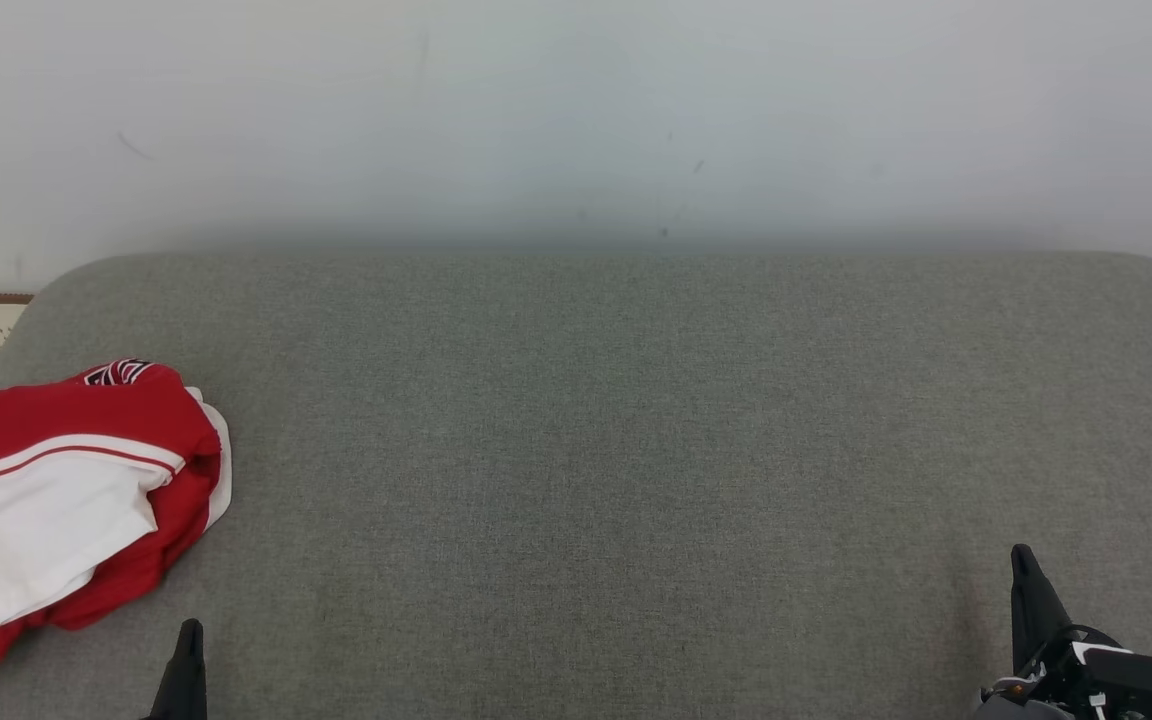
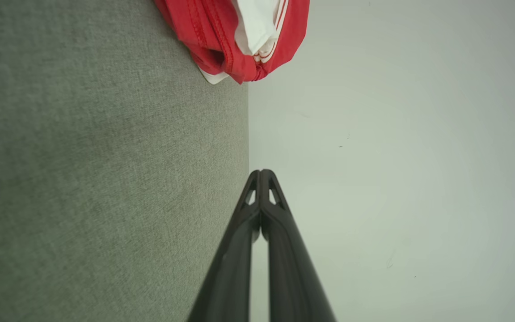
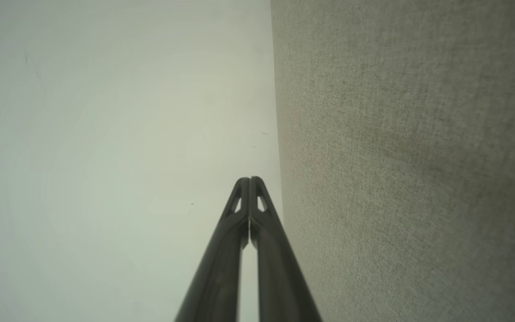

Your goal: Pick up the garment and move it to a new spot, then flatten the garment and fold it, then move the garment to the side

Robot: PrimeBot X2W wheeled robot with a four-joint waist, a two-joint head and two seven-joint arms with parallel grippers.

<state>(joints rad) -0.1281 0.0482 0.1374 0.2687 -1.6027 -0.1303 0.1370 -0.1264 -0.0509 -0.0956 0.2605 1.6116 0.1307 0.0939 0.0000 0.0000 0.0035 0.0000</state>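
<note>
red-and-white garment (image 1: 76, 490) crumpled at the tabletop's (image 1: 636, 450) left edge

its long axis slants from the tabletop's near left toward the far side, dark patch at the far end, white panel and stripes uppermost, some cloth over the edge. left hand (image 2: 261, 172) and right hand (image 3: 249, 179) sit near the front edge, fingers pressed together, empty.

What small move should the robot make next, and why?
Probably open the left hand and reach toward the crumpled red and white garment. Both hands are shut and empty, the garment lies untouched at the left edge of the grey cushion, and the left hand is nearer than the right hand.
</note>
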